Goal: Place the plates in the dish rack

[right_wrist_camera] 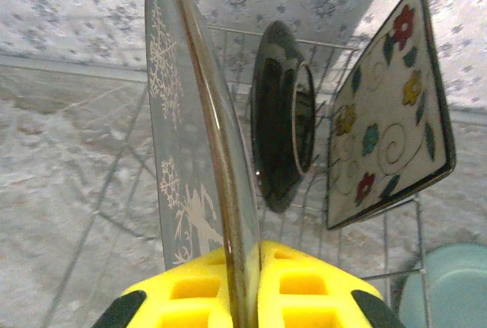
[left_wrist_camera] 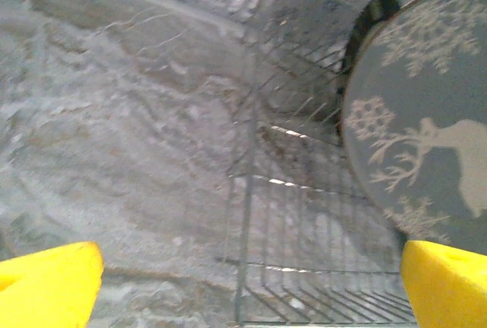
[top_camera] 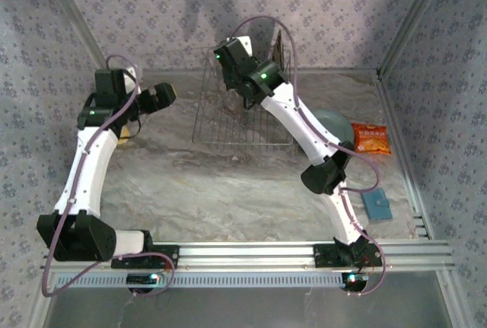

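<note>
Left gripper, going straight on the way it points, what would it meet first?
Probably the rack: its wire edge stands dead ahead of the open left gripper. The deer plate is off to the right; depth unclear.

This is a robot test cell dressed as a home kitchen. Flowered wallpaper panels (top_camera: 342, 8) set in bare aluminium posts (top_camera: 415, 16) box in a marble-patterned table (top_camera: 228, 183). A left arm (top_camera: 87, 168) and a right arm (top_camera: 297, 119) are bolted to a slotted metal rail (top_camera: 251, 252). A wire dish rack (top_camera: 228, 126) stands at the back.
</note>
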Controlling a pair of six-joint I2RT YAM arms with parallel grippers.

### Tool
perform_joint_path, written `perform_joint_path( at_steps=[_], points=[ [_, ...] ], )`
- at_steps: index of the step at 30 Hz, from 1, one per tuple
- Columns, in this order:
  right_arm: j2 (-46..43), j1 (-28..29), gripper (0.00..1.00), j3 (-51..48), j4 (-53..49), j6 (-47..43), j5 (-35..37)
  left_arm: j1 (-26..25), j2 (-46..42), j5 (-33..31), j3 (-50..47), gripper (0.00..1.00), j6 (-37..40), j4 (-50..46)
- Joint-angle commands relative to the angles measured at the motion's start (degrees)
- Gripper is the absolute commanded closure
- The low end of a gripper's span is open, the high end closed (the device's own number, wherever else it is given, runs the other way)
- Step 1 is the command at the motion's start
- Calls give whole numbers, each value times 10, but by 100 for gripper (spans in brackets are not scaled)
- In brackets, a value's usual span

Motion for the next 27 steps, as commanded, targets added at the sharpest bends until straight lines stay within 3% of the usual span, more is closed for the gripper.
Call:
perform_joint_path(
  at_steps=[1,9,17,25,27],
  points=[
    [8,13,100,34,93,-31,127,-24,-21,-97,-54,1,-43,40],
    [63,23,100,55,131,-37,185,-58,13,-107,-127,1,-121,115],
    [95,20,100,59,178,-62,220,-120,70,-130,-113,2,-66,97],
    [106,14,100,65,180,-71,234,-158,117,-158,-109,17,-35,85],
    [104,13,100,65,177,-71,229,-166,130,-166,-102,25,-29,83]
  ],
)
